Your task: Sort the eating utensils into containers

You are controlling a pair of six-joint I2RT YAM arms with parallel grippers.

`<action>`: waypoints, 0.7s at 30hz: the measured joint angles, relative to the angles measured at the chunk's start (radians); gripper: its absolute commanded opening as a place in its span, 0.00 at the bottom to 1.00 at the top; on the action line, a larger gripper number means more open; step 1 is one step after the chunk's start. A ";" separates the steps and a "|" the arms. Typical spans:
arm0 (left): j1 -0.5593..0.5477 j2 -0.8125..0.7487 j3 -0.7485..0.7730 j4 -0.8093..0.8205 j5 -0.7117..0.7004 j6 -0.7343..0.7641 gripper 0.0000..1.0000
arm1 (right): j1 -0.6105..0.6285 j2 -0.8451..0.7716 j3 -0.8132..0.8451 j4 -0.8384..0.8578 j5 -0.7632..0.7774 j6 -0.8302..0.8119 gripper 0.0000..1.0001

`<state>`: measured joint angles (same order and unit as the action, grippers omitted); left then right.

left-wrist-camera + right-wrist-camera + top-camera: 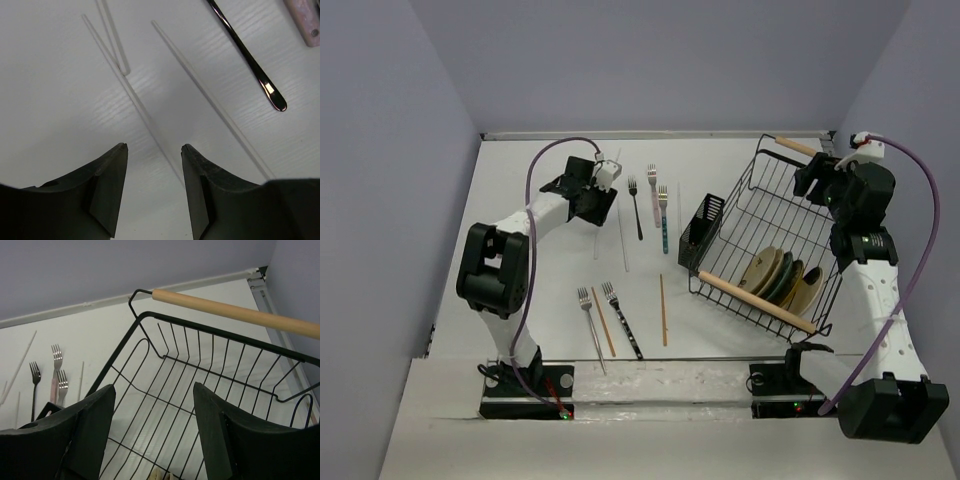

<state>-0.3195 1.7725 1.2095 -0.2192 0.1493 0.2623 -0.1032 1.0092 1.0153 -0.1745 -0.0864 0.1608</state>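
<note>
Both arms reach over the worktop's (720,160) far half, jaws parted and empty.
Left tool (154,147) hovers low over pale chopsticks (210,97) – one under its gap; right tool (155,386) hangs above the wire rack (225,310), far right corner.

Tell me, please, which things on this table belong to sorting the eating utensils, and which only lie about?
Belong to the job: all-black fork, pink-handled fork, teal-handled fork, silver fork, fork with dark patterned handle, brown chopsticks, white chopsticks, black cutlery holder.

Only lying about: wire rack with wooden handles, plates inside it.
</note>
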 measured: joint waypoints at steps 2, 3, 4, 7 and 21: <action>0.000 0.014 0.028 0.009 -0.007 -0.002 0.58 | 0.007 0.000 0.000 -0.022 0.003 0.003 0.69; 0.001 0.023 0.034 0.013 -0.010 -0.002 0.57 | 0.009 0.000 0.000 -0.031 0.004 0.004 0.69; 0.001 0.032 0.038 0.016 -0.014 -0.002 0.57 | 0.014 0.000 0.000 -0.041 0.004 0.005 0.69; 0.006 0.072 0.039 0.017 -0.033 -0.002 0.56 | 0.025 0.001 0.000 -0.058 0.005 0.005 0.69; 0.010 0.151 0.039 0.014 -0.023 -0.009 0.36 | 0.043 0.001 0.000 -0.078 0.012 0.004 0.69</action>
<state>-0.3099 1.9240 1.2484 -0.2047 0.1265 0.2531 -0.0597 1.0103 1.0153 -0.2527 -0.0746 0.1650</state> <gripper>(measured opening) 0.426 0.692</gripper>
